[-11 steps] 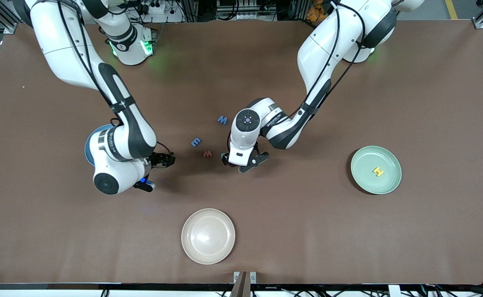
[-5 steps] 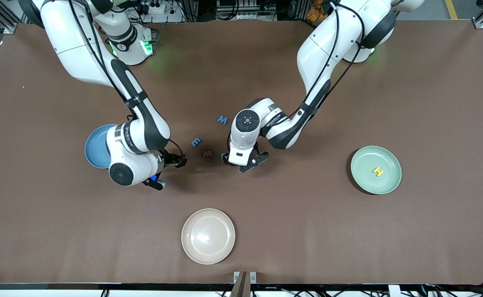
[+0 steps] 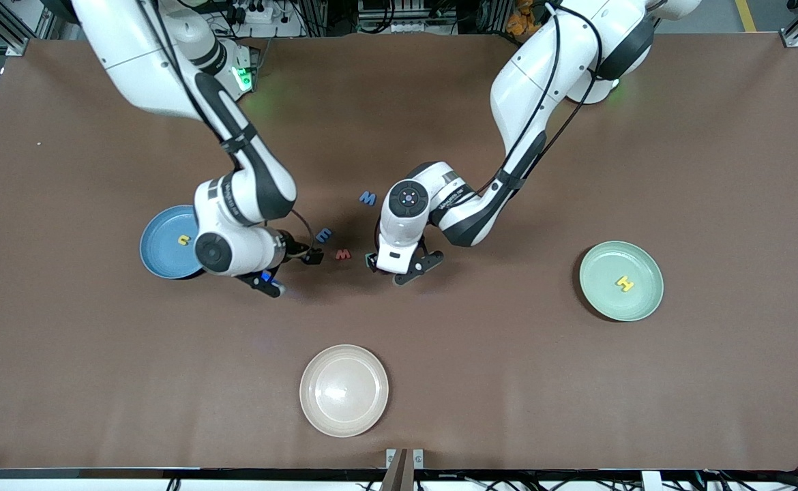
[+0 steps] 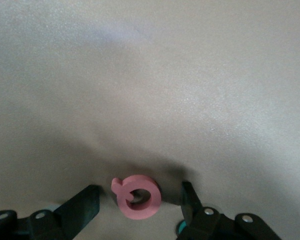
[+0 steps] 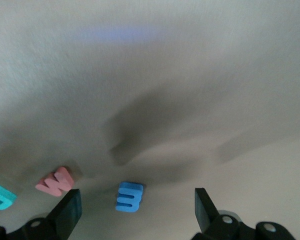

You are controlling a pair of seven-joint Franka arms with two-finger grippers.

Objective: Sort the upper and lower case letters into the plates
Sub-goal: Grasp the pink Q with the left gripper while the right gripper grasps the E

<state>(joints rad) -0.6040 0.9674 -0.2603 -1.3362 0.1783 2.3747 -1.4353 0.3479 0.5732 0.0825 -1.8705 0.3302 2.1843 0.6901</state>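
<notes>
Blue plate (image 3: 160,247) holding yellow letter (image 3: 183,240), green plate (image 3: 603,300) holding yellow H (image 3: 625,283)

Front cam sits high, looking down across the whole bench (image 3: 576,382) toward both robot bases along the frame's top. Each wrist cam hangs close over the bench, facing down. Front and right wrist views share the blue E (image 3: 324,235) (image 5: 129,196).

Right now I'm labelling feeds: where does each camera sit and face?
Front: high across the table, facing the robots; both arms show.
Left wrist: on left arm, looking down at pink letter inside left gripper.
Right wrist: on right arm, looking down at blue E, red W; right gripper shows.
Shared: front and right wrist show E, W.
</notes>
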